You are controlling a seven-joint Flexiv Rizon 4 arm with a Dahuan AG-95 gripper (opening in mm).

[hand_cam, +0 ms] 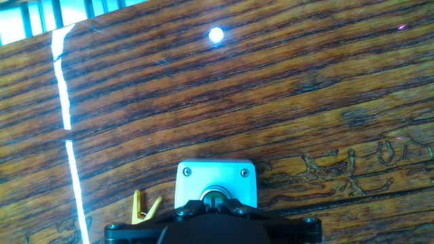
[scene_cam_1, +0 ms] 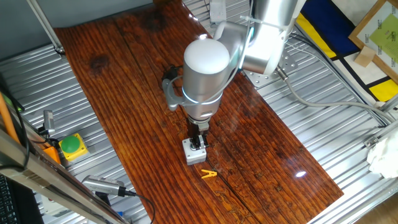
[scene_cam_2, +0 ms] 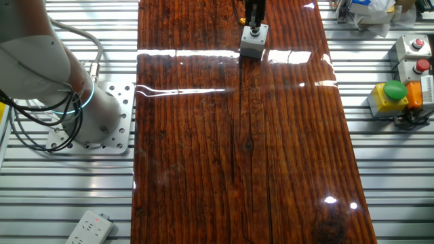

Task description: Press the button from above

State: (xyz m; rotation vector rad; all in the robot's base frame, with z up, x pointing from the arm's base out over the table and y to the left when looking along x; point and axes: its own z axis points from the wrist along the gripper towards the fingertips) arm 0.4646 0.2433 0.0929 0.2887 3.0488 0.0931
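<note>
Brown wooden table (scene_cam_1: 130,93) holds the button (hand_cam: 215,197) right under the gripper (scene_cam_1: 198,142). Push straight down, slowly. Jaws are shut.

Counter (scene_cam_2: 203,149): dark reddish wood, pronounced grain, glossy varnish, bright lamp glare streaks. Surround (scene_cam_2: 393,190): ribbed bare metal, dull silver. Button (hand_cam: 215,198) box: light-grey, smooth, matt, plastic-looking; screws at top corners. Arm shell (scene_cam_1: 205,68): smooth satin silver, white cap. Gripper (scene_cam_1: 198,140): black, matt. Clip (scene_cam_1: 209,174): yellow, plastic-looking.
</note>
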